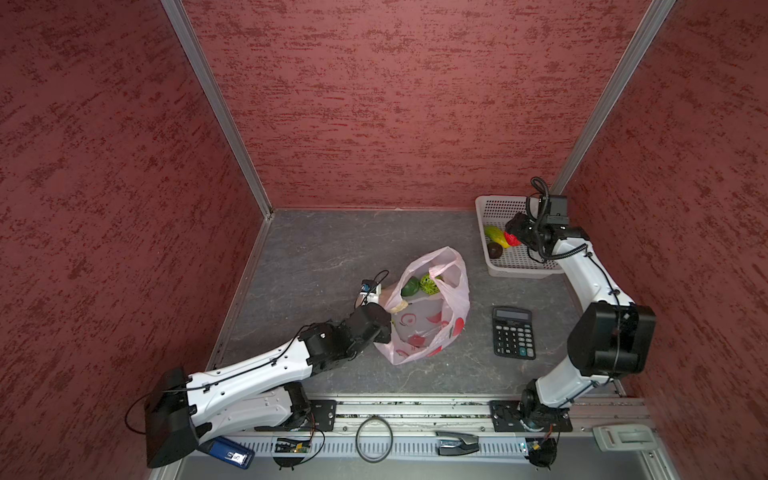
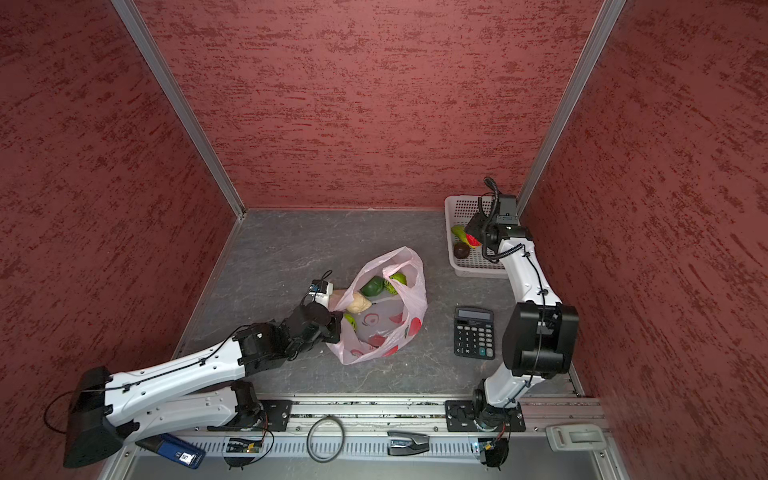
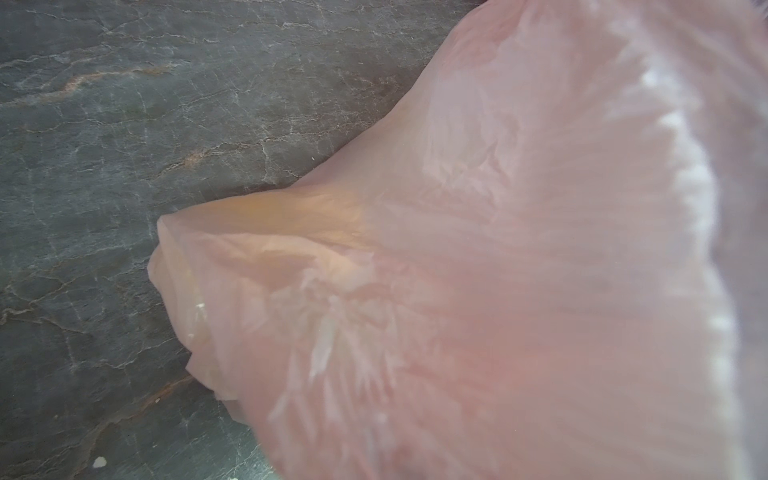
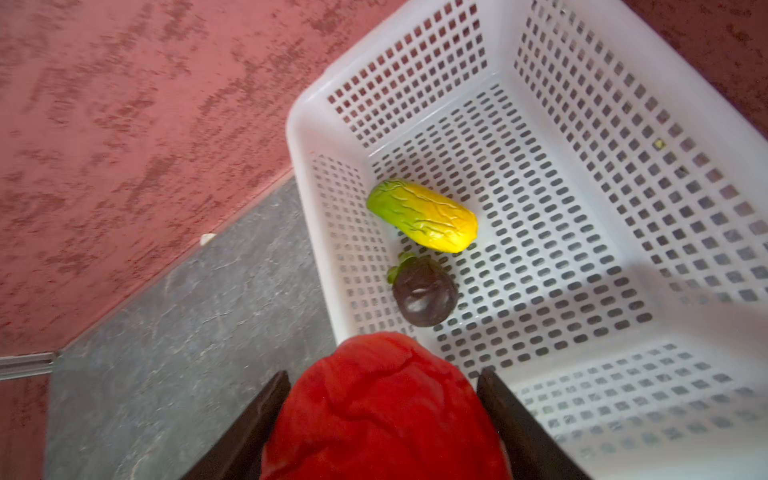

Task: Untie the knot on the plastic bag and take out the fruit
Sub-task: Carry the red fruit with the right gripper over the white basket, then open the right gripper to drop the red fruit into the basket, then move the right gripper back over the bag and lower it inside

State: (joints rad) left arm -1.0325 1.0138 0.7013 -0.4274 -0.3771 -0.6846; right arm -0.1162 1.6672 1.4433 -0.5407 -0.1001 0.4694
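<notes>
The pale pink plastic bag point(image 1: 428, 316) point(image 2: 384, 320) lies mid-table with its mouth gaping; the knot is hidden from view. Inside show dark green fruit point(image 1: 410, 286), bumpy green fruit point(image 1: 430, 284) and a cream piece point(image 2: 358, 303). My left gripper point(image 1: 387, 330) point(image 2: 336, 328) is shut on the bag's left rim; pink plastic point(image 3: 498, 291) fills the left wrist view and hides the jaws. My right gripper point(image 4: 380, 407) point(image 1: 513, 237) is shut on a red fruit point(image 4: 382, 411) above the white basket's point(image 4: 299, 124) near corner. A yellow-green fruit point(image 4: 424, 216) and a dark purple one point(image 4: 424, 293) lie in the basket.
A black calculator point(image 1: 514, 332) point(image 2: 474, 332) lies right of the bag, in front of the basket point(image 1: 515, 272). My small white left wrist camera with its cable point(image 1: 370, 291) is at the bag's left. Red walls close three sides. A ring point(image 1: 374, 438) and a stapler point(image 1: 457, 444) rest on the front rail.
</notes>
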